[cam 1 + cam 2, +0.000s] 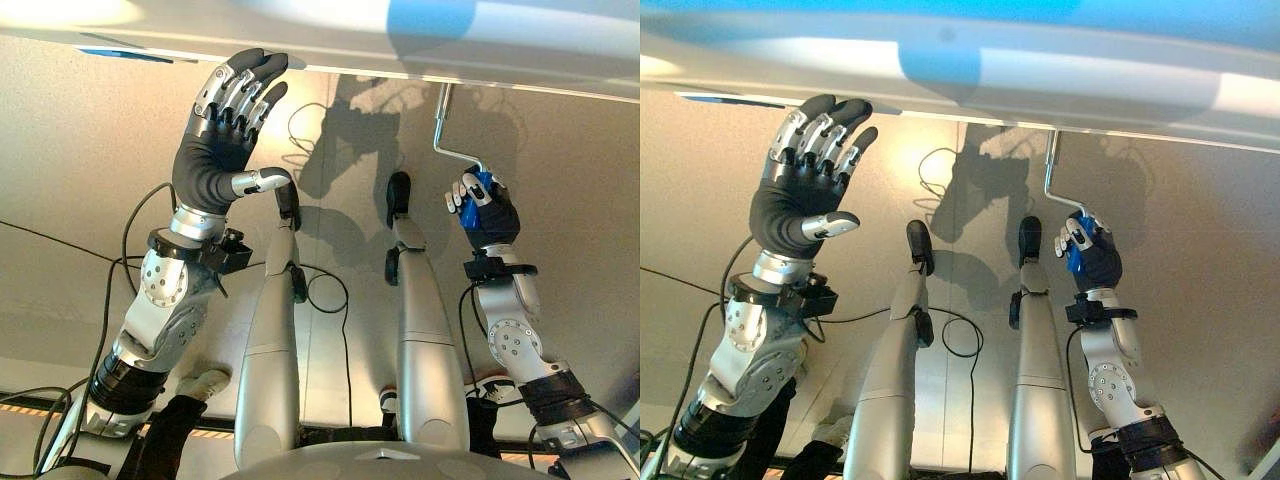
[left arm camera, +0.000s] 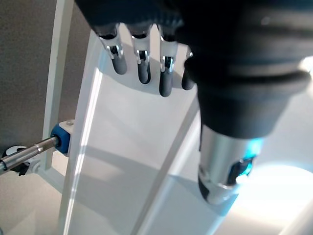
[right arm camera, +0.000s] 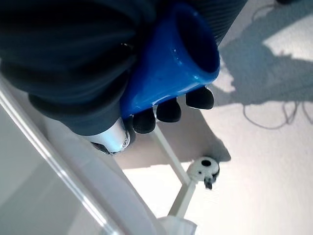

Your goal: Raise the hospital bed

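Note:
The white hospital bed frame (image 1: 400, 40) runs across the far edge of both eye views. A bent metal crank rod (image 1: 441, 125) hangs down from it and ends in a blue handle (image 3: 171, 68). My right hand (image 1: 490, 215) is shut on that handle, with its fingers (image 3: 168, 110) curled round it. My left hand (image 1: 215, 160) is raised on the left with straight, spread fingers. Its dark fingertips (image 2: 142, 68) reach up to the bed's white panel (image 2: 127, 147). The same crank rod with a blue collar (image 2: 61, 138) enters the frame beside that panel.
Beige floor (image 1: 580, 180) lies below the bed edge. A white fitting with a hole (image 3: 205, 169) sits on a strut of the frame. White shoes (image 1: 205, 383) with dark trouser legs stand on the floor near a dark, orange-marked strip (image 1: 30, 408).

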You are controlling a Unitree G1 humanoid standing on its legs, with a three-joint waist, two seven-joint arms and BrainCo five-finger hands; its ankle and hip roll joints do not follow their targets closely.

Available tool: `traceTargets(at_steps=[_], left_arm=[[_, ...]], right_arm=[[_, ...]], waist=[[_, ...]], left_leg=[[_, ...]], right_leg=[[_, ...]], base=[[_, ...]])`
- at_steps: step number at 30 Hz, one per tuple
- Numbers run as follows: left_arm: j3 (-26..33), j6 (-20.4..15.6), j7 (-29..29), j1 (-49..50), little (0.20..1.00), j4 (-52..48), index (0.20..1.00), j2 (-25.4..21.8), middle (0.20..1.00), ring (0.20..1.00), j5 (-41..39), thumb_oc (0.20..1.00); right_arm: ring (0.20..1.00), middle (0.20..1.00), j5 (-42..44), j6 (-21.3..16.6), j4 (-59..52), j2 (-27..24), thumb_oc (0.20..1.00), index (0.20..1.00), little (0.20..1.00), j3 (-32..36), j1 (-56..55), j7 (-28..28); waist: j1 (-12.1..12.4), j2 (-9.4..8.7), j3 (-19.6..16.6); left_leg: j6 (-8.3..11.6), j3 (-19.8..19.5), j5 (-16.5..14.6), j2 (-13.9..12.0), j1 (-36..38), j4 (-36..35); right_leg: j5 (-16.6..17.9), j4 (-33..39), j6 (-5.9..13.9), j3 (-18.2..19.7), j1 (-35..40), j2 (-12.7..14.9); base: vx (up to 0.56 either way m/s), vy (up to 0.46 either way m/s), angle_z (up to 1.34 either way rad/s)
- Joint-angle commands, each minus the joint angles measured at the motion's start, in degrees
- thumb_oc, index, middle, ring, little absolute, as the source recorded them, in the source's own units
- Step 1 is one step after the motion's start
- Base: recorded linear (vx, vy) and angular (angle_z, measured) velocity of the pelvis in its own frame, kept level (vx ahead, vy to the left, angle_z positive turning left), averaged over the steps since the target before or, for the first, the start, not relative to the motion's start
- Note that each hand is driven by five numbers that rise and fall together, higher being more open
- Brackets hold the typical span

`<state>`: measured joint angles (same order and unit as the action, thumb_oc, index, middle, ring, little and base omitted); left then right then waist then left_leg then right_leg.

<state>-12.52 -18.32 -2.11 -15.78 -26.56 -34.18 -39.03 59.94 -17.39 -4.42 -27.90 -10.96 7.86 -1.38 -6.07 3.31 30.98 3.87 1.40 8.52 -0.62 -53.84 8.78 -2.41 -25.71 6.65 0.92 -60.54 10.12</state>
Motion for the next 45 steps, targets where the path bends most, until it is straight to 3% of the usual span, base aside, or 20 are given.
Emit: traceTargets(at_steps=[1,9,12,21,29,30,33,39,42,45], left_arm=[[1.4,-2.48,1.48,0.5,1.0,-5.21,1.0,-1.06,1.0,1.0,2.94,1.0],[-1.66,-2.73,0.73,-2.77,1.0,-4.02,1.0,0.0,1.0,1.0,2.31,1.0],[-5.59,-2.4,0.2,-5.64,1.0,-2.42,1.0,3.3,1.0,1.0,-0.09,1.0],[-7.53,-2.29,-0.73,-8.51,1.0,-0.35,1.0,6.4,1.0,1.0,-0.96,1.0],[-8.31,-2.41,-0.96,-8.75,1.0,-0.66,1.0,6.98,1.0,1.0,-1.62,1.0],[-8.77,-2.69,-0.67,-8.59,1.0,-1.14,1.0,6.61,1.0,1.0,-2.67,1.0],[-9.29,-2.57,-0.43,-8.57,1.0,-1.17,1.0,6.6,1.0,1.0,-3.71,1.0],[-11.8,-2.65,0.08,-9.39,1.0,-0.92,1.0,6.99,1.0,1.0,-5.56,1.0],[-12.07,-2.63,0.52,-9.53,1.0,-1.08,1.0,7.2,1.0,1.0,-5.8,1.0],[-13.02,-2.77,1.03,-10.47,1.0,-0.77,1.0,6.96,1.0,1.0,-5.27,1.0]], right_arm=[[0.2,0.2,2.75,-5.21,-14.22,-1.55,0.2,0.2,0.2,0.68,0.34,-8.38],[0.2,0.2,4.56,-2.95,-14.96,-1.43,0.2,0.2,0.2,-10.52,11.7,-9.44],[0.2,0.2,3.62,-1.22,-10.49,1.96,0.2,0.2,0.2,-19.31,21.44,-8.05],[0.2,0.2,-2.89,0.5,0.98,7.55,0.2,0.2,0.2,-24.72,35.62,-3.81],[0.2,0.2,-7.07,1.44,14.32,13.83,0.2,0.2,0.2,-25.36,43.02,0.54],[0.2,0.2,-9.55,2.38,23.61,16.26,0.2,0.2,0.2,-24.81,45.08,3.14],[0.2,0.2,-11.36,3.17,30.59,17.15,0.2,0.2,0.2,-23.77,46.06,5.14],[0.2,0.2,-10.91,3.12,50.5,17.51,0.2,0.2,0.2,-15.69,47.94,10.73],[0.2,0.2,-11.98,3.73,55.97,16.09,0.2,0.2,0.2,-13.6,48.35,11.08],[0.2,0.2,-17.17,6.05,68.28,11.88,0.2,0.2,0.2,-10.87,49.67,12.28]], waist=[[-1.15,-0.77,-1.18],[-0.1,-0.38,-1.18],[0.93,0.22,-1.18],[2.68,1.24,-1.18],[4.13,2.15,-1.18],[4.86,2.64,-1.18],[5.17,2.98,-1.18],[5.55,3.73,-1.18],[5.56,3.91,-1.18],[5.64,4.25,-1.18]], left_leg=[[-1.36,1.74,-7.61,0.59,-0.27,8.98],[-1.37,1.77,-7.44,0.49,-0.36,9.05],[-1.39,1.74,-7.2,0.51,-0.35,9.03],[-1.36,1.34,-7.07,0.6,-0.21,9.03],[-1.4,1.16,-7.16,0.71,-0.04,9.21],[-1.38,1.03,-7.22,0.74,-0.14,9.27],[-1.35,1.09,-7.22,0.78,0.01,9.09],[-1.35,1.02,-7.47,1.04,0.3,9.07],[-1.32,0.98,-7.61,1.12,0.46,9.11],[-1.3,1.01,-7.74,1.26,0.75,8.94]], right_leg=[[6.86,7.47,1.21,-2.79,2.9,-3.34],[7.23,7.6,1.15,-2.9,2.87,-3.19],[7.36,7.64,1.01,-3.15,2.94,-3.09],[7.37,7.74,0.85,-3.53,3.12,-2.82],[7.33,7.7,0.82,-3.58,3.27,-2.53],[7.19,7.68,0.79,-3.61,3.35,-2.42],[7.11,7.71,0.79,-3.74,3.48,-2.34],[6.74,7.59,0.83,-3.93,3.71,-2.28],[6.55,7.48,0.83,-3.97,3.82,-2.29],[6.35,7.62,0.89,-3.96,4.16,-2.35]], base=[[0.0,0.0,0.0],[0.0,0.0,0.0],[0.0,-0.003,-0.01],[0.0,-0.003,-0.01],[0.0,0.007,-0.02],[0.0,0.0,0.0],[0.0,0.0,0.0],[0.01,0.007,0.01],[0.0,0.004,0.02],[0.01,0.01,0.07]])
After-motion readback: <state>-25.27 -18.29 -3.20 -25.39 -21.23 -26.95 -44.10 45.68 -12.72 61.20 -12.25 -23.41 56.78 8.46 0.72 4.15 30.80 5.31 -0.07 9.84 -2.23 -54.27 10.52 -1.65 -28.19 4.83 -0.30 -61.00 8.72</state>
